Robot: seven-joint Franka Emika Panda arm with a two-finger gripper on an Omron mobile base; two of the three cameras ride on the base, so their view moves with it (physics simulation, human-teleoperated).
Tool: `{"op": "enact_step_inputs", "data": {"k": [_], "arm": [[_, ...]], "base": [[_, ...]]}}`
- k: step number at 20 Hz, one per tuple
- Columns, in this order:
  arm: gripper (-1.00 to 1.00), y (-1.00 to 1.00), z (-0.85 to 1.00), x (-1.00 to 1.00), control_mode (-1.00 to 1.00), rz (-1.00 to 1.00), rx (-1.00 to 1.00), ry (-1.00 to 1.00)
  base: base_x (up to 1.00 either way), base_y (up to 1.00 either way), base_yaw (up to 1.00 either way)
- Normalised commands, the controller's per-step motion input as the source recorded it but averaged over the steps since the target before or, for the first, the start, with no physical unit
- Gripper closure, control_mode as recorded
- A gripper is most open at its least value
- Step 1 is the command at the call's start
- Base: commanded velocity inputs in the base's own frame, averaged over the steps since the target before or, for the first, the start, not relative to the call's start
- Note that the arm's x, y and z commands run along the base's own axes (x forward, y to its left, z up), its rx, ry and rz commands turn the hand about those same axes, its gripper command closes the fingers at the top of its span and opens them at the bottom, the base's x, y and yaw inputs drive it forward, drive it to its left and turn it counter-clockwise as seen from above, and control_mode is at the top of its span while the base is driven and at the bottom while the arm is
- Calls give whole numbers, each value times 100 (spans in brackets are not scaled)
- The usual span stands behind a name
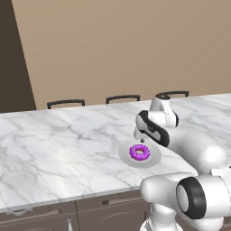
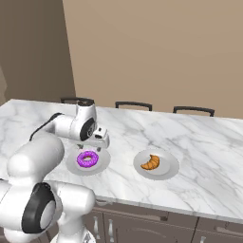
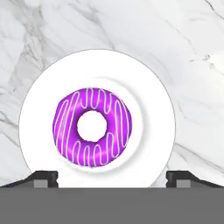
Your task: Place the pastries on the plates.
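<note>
While I watch the left base view, the donut (image 1: pixel 140 152) lies on its plate (image 1: pixel 124 153) on the marble counter (image 1: pixel 54 149), my gripper (image 1: pixel 140 135) hovering just above. From the right base view, the croissant (image 2: pixel 150 162) sits on a second plate (image 2: pixel 170 169) beside it. Through the hand view, my fingertips (image 3: pixel 46 177) stand spread wide, holding nothing.
</note>
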Motion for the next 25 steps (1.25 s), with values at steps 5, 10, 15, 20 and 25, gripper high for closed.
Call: {"op": "enact_step_inputs", "data": {"k": [5, 10, 15, 20, 25], "arm": [[-100, 2, 77, -92, -100, 6, 0, -21], [-100, 2, 74, -90, -100, 7, 0, -18], [-100, 0, 76, -67, -100, 5, 0, -13], [-100, 0, 67, -54, -100, 0, 0, -1], [-100, 0, 23, -38, -100, 0, -2, -1]], "base": [[0, 0, 0], [0, 0, 0], [0, 0, 0], [0, 0, 0], [0, 0, 0]]}}
